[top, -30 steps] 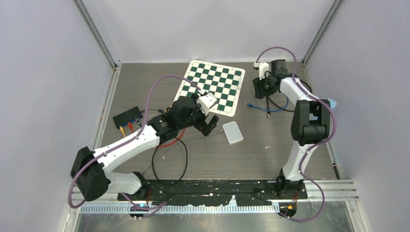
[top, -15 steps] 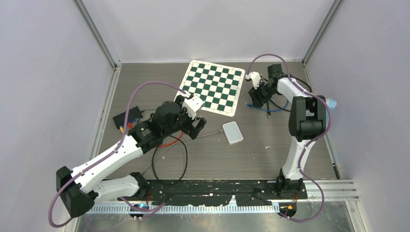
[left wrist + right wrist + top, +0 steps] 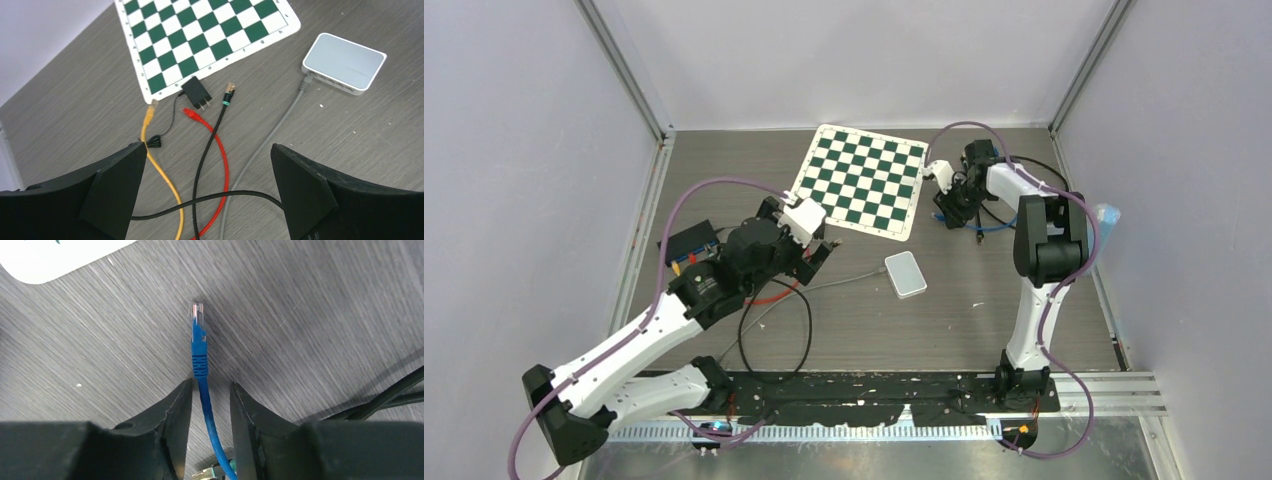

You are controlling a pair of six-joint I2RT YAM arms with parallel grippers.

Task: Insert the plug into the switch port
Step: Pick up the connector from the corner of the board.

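Note:
The blue cable's plug (image 3: pixel 198 315) lies flat on the table, its clear tip pointing away from my right gripper (image 3: pixel 211 385). That gripper is low over the table at the back right (image 3: pixel 947 212). Its jaws are narrowed around the blue cable just behind the plug's boot, with a gap still showing on the right side, so it is open. The white switch (image 3: pixel 906 274) sits mid-table with a grey cable in one port (image 3: pixel 305 85). My left gripper (image 3: pixel 209 150) hangs wide open above loose cables, holding nothing.
A green-and-white chessboard mat (image 3: pixel 864 180) lies at the back. Yellow (image 3: pixel 150 112), red (image 3: pixel 190 114) and black (image 3: pixel 228 92) cable ends and a black power adapter (image 3: pixel 196 92) lie under the left gripper. A black switch (image 3: pixel 689 243) sits at the left.
The right gripper has come down and toward the front onto the blue cable and its jaws have narrowed around it. The left arm has drawn back to the left, away from the white switch.

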